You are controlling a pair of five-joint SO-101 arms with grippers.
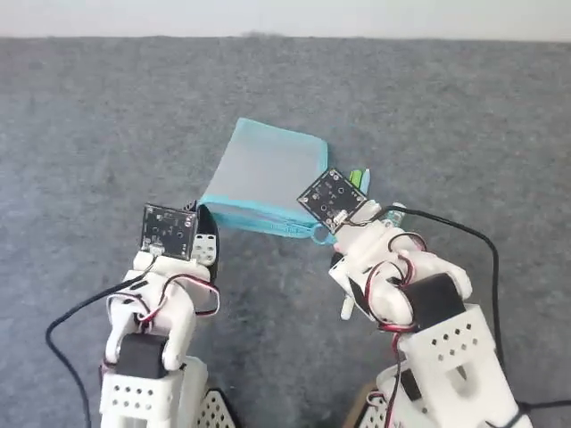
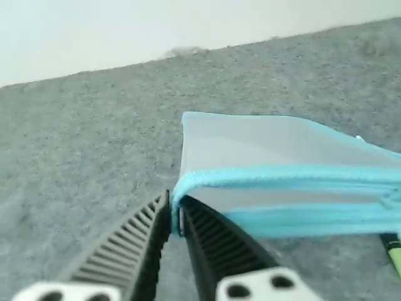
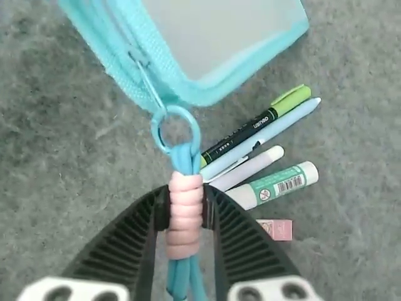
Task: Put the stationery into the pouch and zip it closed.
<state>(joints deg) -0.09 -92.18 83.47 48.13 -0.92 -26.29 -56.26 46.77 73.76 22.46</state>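
High view takes in a grey desk (image 1: pixel 107 107) with a felt-like nap, and two arms of white printed plastic trailing red and black wires, the left arm (image 1: pixel 152 339) and right arm (image 1: pixel 428 321) both near the front edge. Mid-desk lies the pouch (image 1: pixel 263 178), a flat rectangle of frosted, see-through sheet bound in turquoise fabric tape, its zip side facing the arms. The left gripper (image 2: pixel 175 210), black with ribbed inner faces, is pinched narrow on the taped corner of the pouch (image 2: pixel 269 147) at the zip side's left end, and that edge stands lifted off the felt. The right gripper (image 3: pixel 185 200) is clamped on the pull (image 3: pixel 186 164), a turquoise cord wrapped in a pink ridged sleeve, looped through a turquoise ring that hangs from the metal slider at the other corner of the pouch (image 3: pixel 213 31). Just beside that corner, on the desk and outside the pouch, the stationery lies in a loose fan: a black marker (image 3: pixel 257 122) with a lime-green cap and white lettering along the barrel, a pale blue pen (image 3: pixel 282 122) touching it, a white pen (image 3: pixel 250 166), then a round glue stick (image 3: pixel 276 185) with a green and white label carrying a barcode and a small red circular symbol. Smallest, a little apart from the glue stick, is a pink block eraser (image 3: pixel 276 229) with print too small to read.
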